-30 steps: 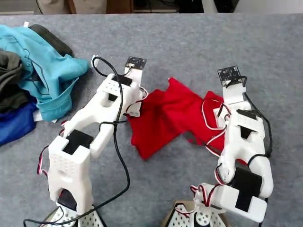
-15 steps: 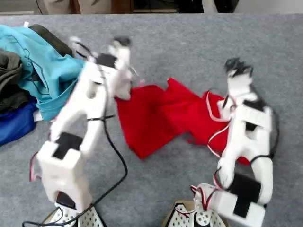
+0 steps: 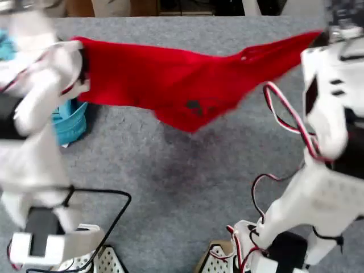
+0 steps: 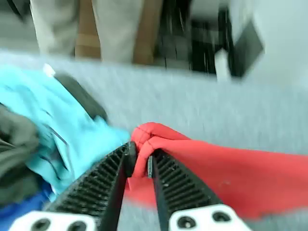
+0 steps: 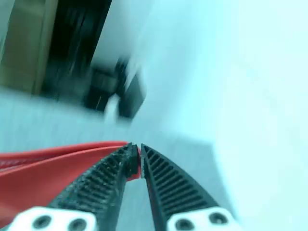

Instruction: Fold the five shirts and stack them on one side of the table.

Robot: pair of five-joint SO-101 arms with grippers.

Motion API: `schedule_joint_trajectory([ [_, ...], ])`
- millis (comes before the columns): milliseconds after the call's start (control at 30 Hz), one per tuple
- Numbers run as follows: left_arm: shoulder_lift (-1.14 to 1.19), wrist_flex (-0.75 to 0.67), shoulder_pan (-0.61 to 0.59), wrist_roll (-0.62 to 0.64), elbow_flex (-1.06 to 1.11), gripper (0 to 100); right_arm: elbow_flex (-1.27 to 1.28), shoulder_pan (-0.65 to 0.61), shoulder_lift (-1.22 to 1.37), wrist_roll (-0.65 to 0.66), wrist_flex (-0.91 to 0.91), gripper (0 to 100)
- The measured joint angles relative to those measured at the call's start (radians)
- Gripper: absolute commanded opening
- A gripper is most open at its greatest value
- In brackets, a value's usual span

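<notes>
red shirt [image 3: 170,85] stretched over grey table [image 3: 182,176], clothes pile [image 4: 53,125] nearby

Take grey felt-like table top [image 3: 170,187] as your landmark. Beyond its far edge you see brown wooden panel [image 3: 143,7], with dark recess of black clutter [image 3: 196,7] alongside. Left wrist view gives you same far side: pale beige upright shapes [image 4: 115,29], too blurred to identify; brown wooden strip [image 4: 85,29] between them; dark shelving [image 4: 192,41]; black box [image 4: 245,43] just past table edge. Plain pale wall [image 5: 231,72] rises behind table's far right corner. Light even; soft shadow on table top.
</notes>
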Motion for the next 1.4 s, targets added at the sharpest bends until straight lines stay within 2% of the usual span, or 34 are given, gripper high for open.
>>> schedule_joint_trajectory([
  [133,-0.078,0.0,-0.057,-0.064,0.0,2,-0.275,0.0,0.063,-0.038,0.002,0.2],
  [267,-0.118,0.0,-0.078,-0.135,0.058,2,-0.443,0.0,0.114,-0.061,0.003,0.2],
  [400,-0.144,0.002,-0.078,-0.189,0.201,2,-0.496,0.0,0.126,-0.066,0.017,0.2],
  [533,-0.138,0.0,-0.066,-0.233,0.448,2,-0.474,-0.002,0.146,-0.037,0.074,0.2],
  [767,-0.081,-0.207,0.017,-0.279,0.953,2,-0.178,0.0,0.247,0.038,0.103,0.2],
  [967,0.011,-0.408,0.114,-0.278,1.244,2,0.144,0.0,0.307,0.038,0.044,0.2],
  [1167,0.158,-0.488,0.135,-0.278,1.295,2,0.485,0.002,0.31,0.15,-0.091,0.2],
  [1400,0.33,-0.496,-0.017,-0.301,1.218,2,0.898,-0.014,0.31,0.324,-0.267,0.2],
])
